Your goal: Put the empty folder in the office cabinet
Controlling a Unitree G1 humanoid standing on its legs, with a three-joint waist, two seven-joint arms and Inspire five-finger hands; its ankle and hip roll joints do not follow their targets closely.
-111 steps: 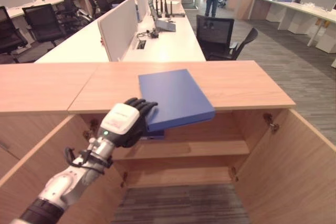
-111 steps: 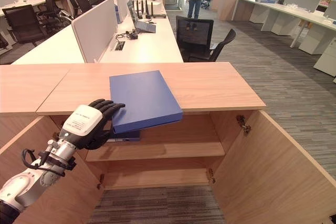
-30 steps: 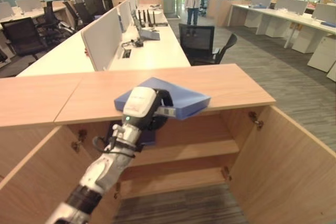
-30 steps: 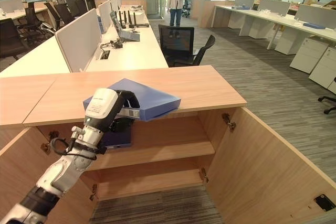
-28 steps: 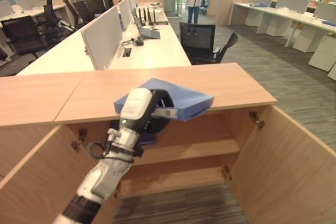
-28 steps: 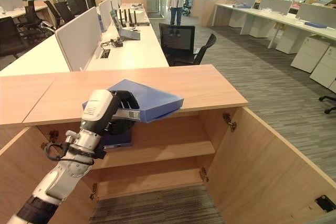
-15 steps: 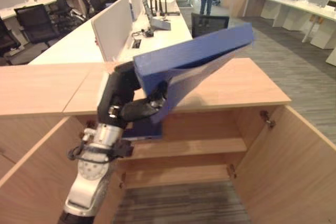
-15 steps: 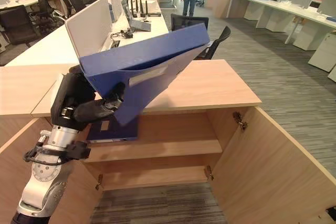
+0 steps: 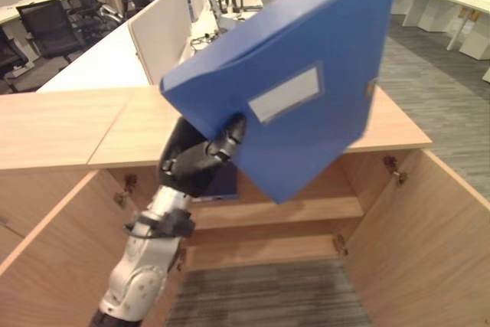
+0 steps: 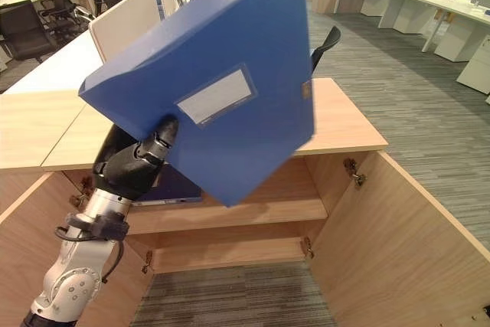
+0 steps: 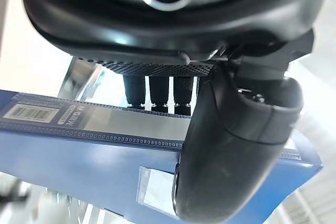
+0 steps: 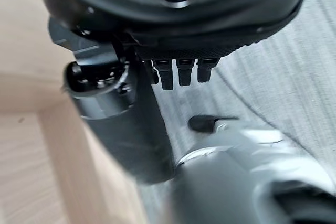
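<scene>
Gripping the blue folder's lower-left corner, left robot hand has thumb on the smooth plastic face w/ fingers behind. Folder raised, tilted above the open wood-grain cabinet; pale rectangular label on front. Flat wooden shelf below. Right robot hand: fingers straight, over grey carpet.

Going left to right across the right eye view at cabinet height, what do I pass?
Left cabinet door → left hand → blue folder held up in it → open shelf → right cabinet door.
</scene>
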